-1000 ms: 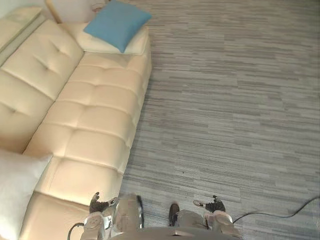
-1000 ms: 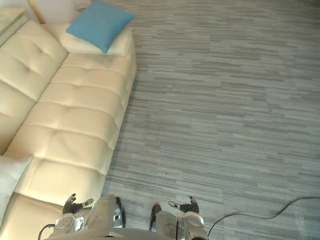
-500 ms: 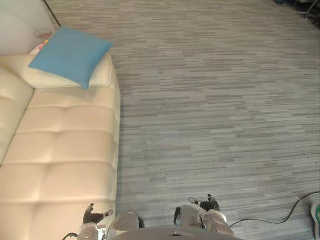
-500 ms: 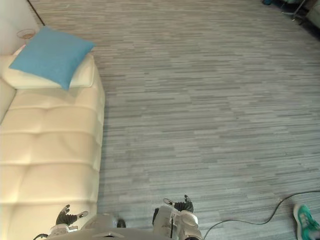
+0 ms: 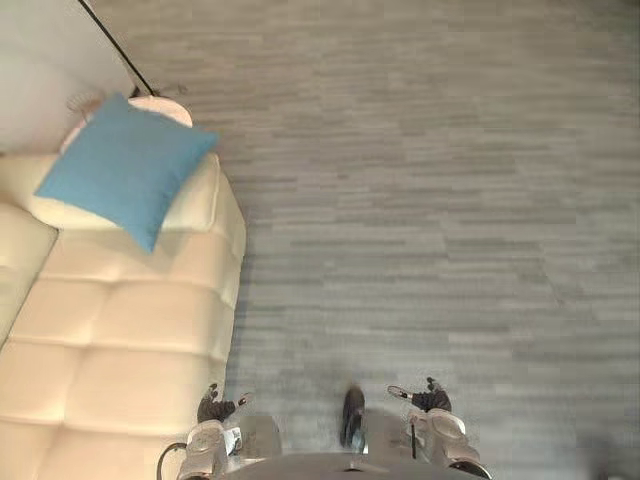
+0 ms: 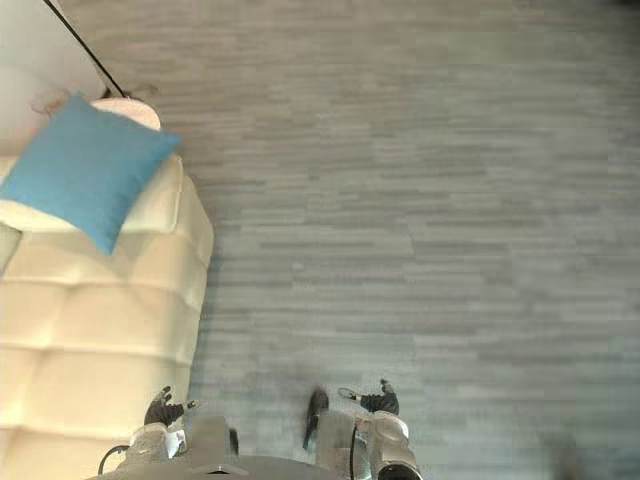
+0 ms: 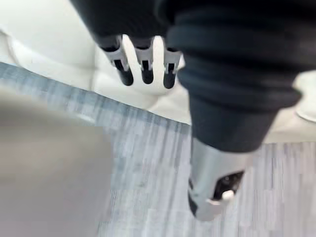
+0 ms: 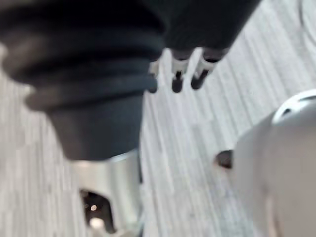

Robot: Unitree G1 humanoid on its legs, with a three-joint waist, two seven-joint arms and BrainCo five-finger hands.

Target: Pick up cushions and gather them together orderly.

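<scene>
A blue cushion (image 5: 125,167) lies tilted on the far armrest of the cream sofa (image 5: 120,330), also seen as the blue cushion (image 6: 85,168) in the right eye view. My left hand (image 5: 212,408) hangs low beside the sofa's front edge, fingers relaxed and holding nothing; its fingers (image 7: 143,61) point toward the sofa's cream front. My right hand (image 5: 428,400) hangs low over the grey carpet, fingers (image 8: 177,74) loose and empty. Both hands are far from the cushion.
Grey striped carpet (image 5: 430,200) spreads to the right of the sofa. A small round white side table (image 5: 160,105) stands behind the armrest near the wall, with a thin dark pole standing just behind it.
The whole picture has shifted as the camera turned: the sofa slid leftward, a white cushion at lower left left the view, and the blue cushion now sits closer. Both hands stay hanging empty.
</scene>
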